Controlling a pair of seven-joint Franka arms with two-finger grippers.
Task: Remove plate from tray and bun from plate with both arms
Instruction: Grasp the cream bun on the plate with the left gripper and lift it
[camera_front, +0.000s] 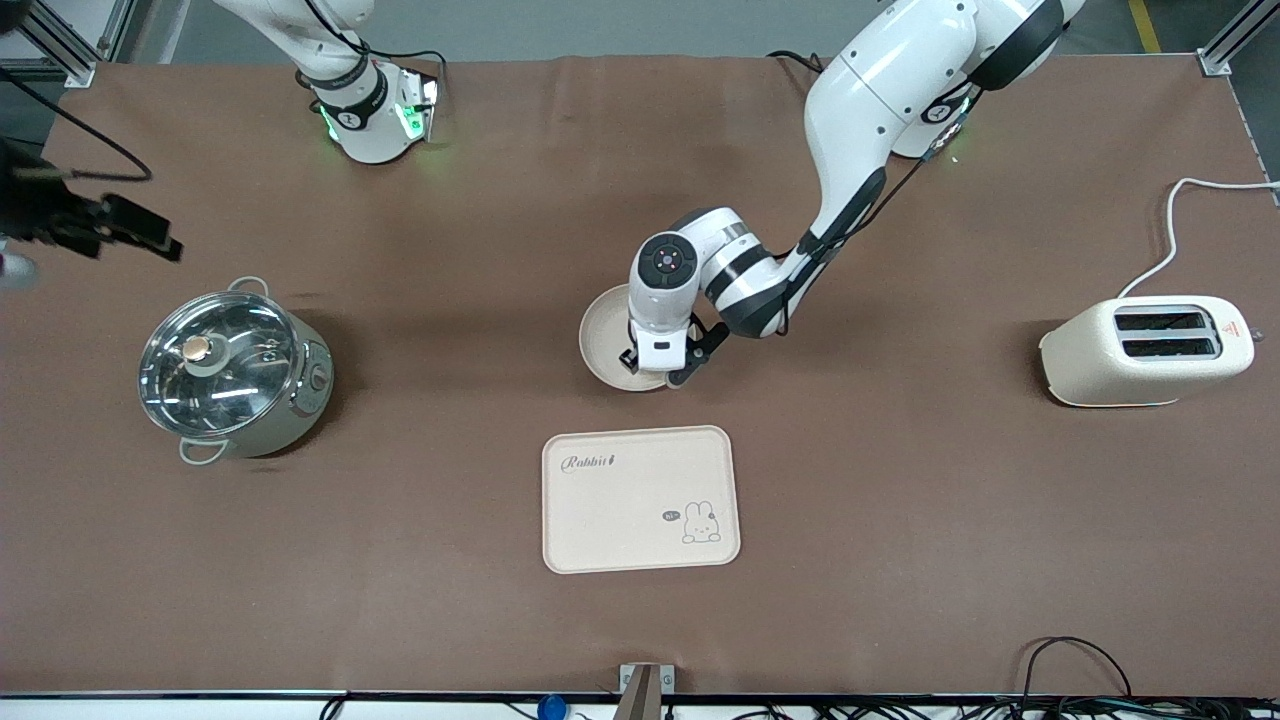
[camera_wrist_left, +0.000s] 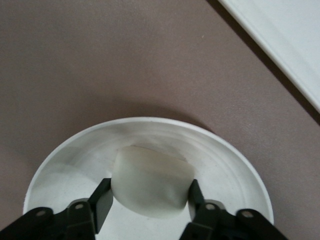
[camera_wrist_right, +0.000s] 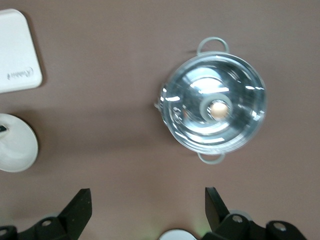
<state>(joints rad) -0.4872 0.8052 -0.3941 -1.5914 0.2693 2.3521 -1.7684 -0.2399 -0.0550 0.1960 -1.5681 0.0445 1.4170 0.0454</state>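
Observation:
The round cream plate (camera_front: 600, 340) lies at the table's middle, a little farther from the front camera than the tray. My left gripper (camera_front: 655, 368) is over the plate. In the left wrist view the left gripper (camera_wrist_left: 150, 200) is closing on the pale oblong bun (camera_wrist_left: 152, 182), with both fingers against its sides, just above the plate (camera_wrist_left: 235, 165). The bun is hidden in the front view. My right gripper (camera_front: 140, 235) is moving, open and empty, high over the right arm's end of the table; it also shows in the right wrist view (camera_wrist_right: 148, 210).
A cream rabbit tray (camera_front: 640, 500) lies nearer the front camera than the plate. A steel pot with a glass lid (camera_front: 235, 365) stands toward the right arm's end. A cream toaster (camera_front: 1150, 350) stands toward the left arm's end.

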